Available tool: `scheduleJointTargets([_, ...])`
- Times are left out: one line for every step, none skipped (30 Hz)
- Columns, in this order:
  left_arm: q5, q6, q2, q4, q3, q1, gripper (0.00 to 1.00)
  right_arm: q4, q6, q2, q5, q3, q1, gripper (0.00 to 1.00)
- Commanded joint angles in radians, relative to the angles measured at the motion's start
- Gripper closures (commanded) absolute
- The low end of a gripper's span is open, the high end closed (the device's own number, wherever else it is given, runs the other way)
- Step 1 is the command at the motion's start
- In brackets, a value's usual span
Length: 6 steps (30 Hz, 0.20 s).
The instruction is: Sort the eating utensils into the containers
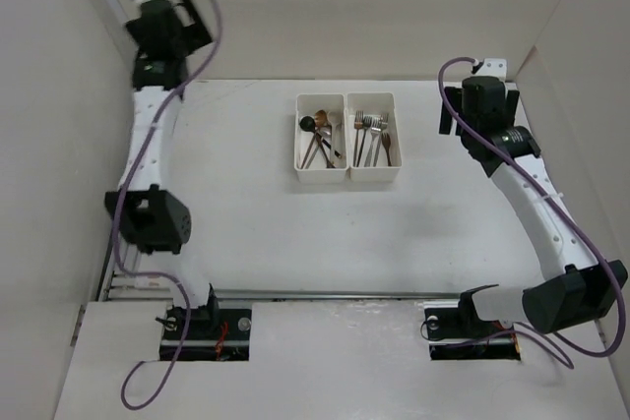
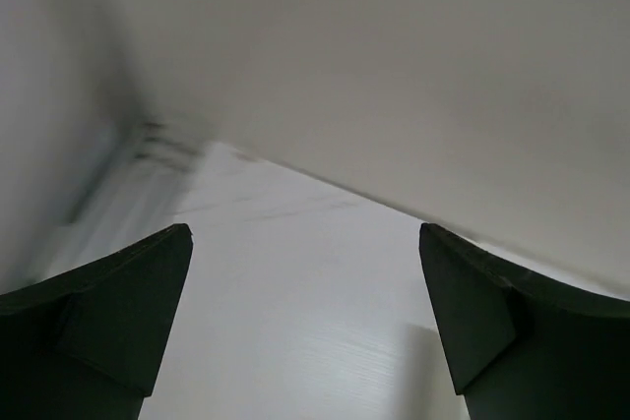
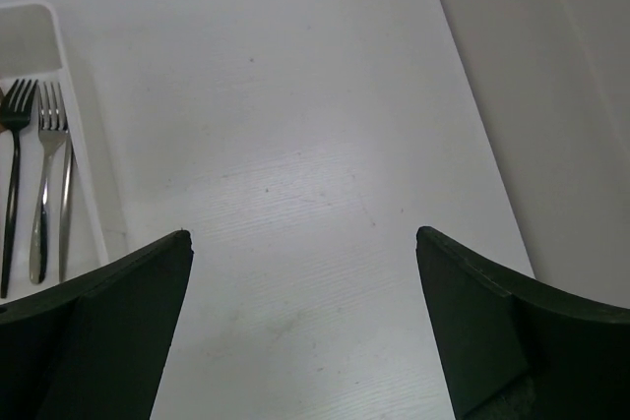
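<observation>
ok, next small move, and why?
Probably just park both arms: spoons lie in the left bin, forks in the right bin, no utensil shows on the table, and the left gripper and right gripper stand open, empty.

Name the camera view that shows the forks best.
Top external: all the forks lie together in the right bin, whole though small. The right wrist view shows only a few, close up, at its left edge. The left wrist view shows none.
</observation>
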Motion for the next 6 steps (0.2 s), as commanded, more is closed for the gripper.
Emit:
scheduleJointTargets([-0.33, 0.036, -0.247, -0.022, -0.23, 0.125, 0.0, 0.037, -0.038, -0.007, 0.058, 0.062, 0.0, 0.0])
scheduleJointTargets([-0.368, 0.048, -0.284, -0.002, -0.297, 0.169, 0.0, 0.037, -0.058, -0.016, 0.058, 0.062, 0.0, 0.0])
scheduleJointTargets([-0.437, 0.062, -0.319, 0.019, -0.36, 0.187, 0.0, 0.066, -0.073, -0.025, 0.031, 0.071, 0.0, 0.0])
scheduleJointTargets([-0.462, 0.079, -0.351, 0.032, -0.414, 0.199, 0.0, 0.084, -0.084, -0.034, 0.014, 0.071, 0.0, 0.0])
scheduleJointTargets([-0.482, 0.101, -0.412, 0.055, -0.507, 0.208, 0.0, 0.104, -0.096, -0.062, 0.013, 0.062, 0.0, 0.0])
scheduleJointTargets([-0.505, 0.102, -0.437, 0.055, -0.546, 0.217, 0.0, 0.127, -0.096, -0.08, 0.004, 0.062, 0.0, 0.0])
